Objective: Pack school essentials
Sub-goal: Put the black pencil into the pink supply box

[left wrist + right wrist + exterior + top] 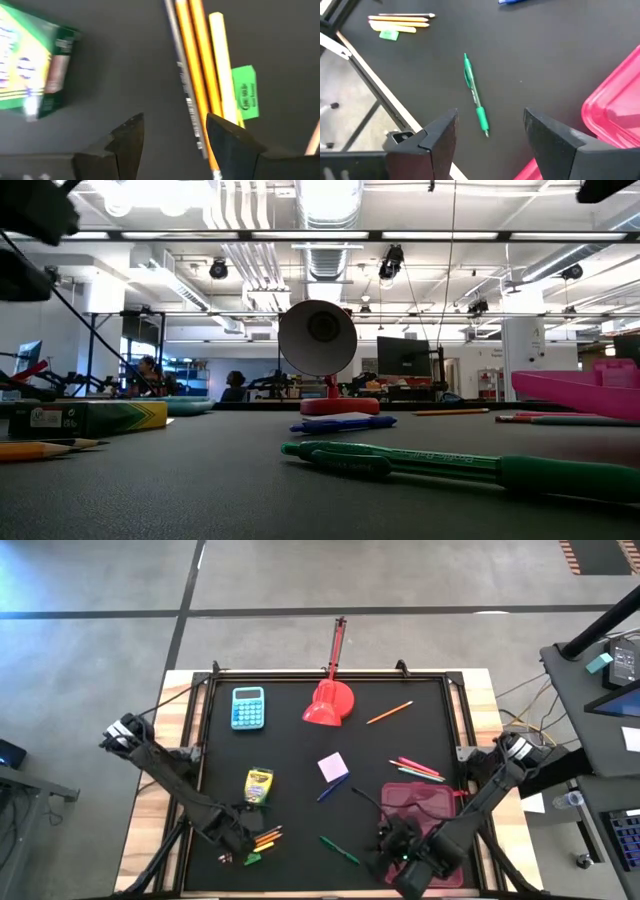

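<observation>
Left hand (243, 836) low over the black tabletop (300, 750), fingers spread and grasping nothing, just beside the pencil bundle (266, 837). Right hand (398, 845) likewise released, empty, near the pink case (420, 802), with the green pen (475, 95) lying ahead of its fingers.

Likely step in hand: picking up the pencils. Best done by centring the spread fingers squarely across the bundle rather than beside it, coming straight down, closing across the shafts near their middle so nothing pivots or rolls free; worth avoiding the small green eraser (244, 92) touching the bundle's far side. Risk, as a judgement: thin round shafts slipping out one at a time.

Places, all taken from the pink case: green pen just beside its corner toward the left arm; pink and green pens (417, 769) just beyond its far edge; blue pen (333, 787) and pale pink note pad (333, 766) between it and the crayon box (258, 785); pencil bundle well apart, past the green pen; lone orange pencil (389, 712) less far off, between the case and the red lamp (331, 700); blue calculator (248, 707) farthest.

Count: one case, one crayon box, one note pad, one calculator, one lamp, one eraser, one green pen, one blue pen; bundle of about four pencils; pens beyond the case too close together to count surely. No scissors visible.
</observation>
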Controlling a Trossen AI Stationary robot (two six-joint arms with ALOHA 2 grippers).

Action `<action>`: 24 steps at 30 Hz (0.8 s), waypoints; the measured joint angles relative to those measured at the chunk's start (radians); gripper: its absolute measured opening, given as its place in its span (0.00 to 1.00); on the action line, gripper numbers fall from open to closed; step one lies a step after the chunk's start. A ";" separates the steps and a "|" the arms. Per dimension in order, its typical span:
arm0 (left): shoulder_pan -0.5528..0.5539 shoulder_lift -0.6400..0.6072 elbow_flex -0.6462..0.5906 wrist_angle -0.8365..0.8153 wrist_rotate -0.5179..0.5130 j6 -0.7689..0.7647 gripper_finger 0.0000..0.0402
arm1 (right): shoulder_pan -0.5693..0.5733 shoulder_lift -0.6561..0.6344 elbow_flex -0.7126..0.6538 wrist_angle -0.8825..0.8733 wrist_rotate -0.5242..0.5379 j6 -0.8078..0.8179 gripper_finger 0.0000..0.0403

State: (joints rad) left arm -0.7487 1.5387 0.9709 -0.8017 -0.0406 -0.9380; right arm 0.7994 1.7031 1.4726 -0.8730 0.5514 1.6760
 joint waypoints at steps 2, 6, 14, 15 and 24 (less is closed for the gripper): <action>-0.017 0.000 -0.042 0.087 -0.001 -0.024 0.49 | -0.003 0.000 0.000 0.003 0.001 0.005 0.53; -0.030 0.001 -0.112 0.185 -0.026 -0.092 0.49 | -0.006 0.000 0.000 0.003 0.002 0.005 0.53; -0.026 0.001 -0.148 0.200 -0.111 -0.220 0.49 | -0.006 0.000 -0.001 0.002 0.002 -0.022 0.53; -0.025 0.001 -0.148 0.205 -0.112 -0.244 0.49 | -0.006 0.000 -0.001 0.002 0.001 -0.028 0.53; -0.023 0.018 -0.158 0.292 -0.185 -0.287 0.49 | -0.006 0.000 -0.001 -0.003 0.002 -0.067 0.53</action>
State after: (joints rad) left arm -0.7712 1.5564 0.8133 -0.5100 -0.2254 -1.2246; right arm 0.7933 1.7031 1.4719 -0.8757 0.5529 1.6092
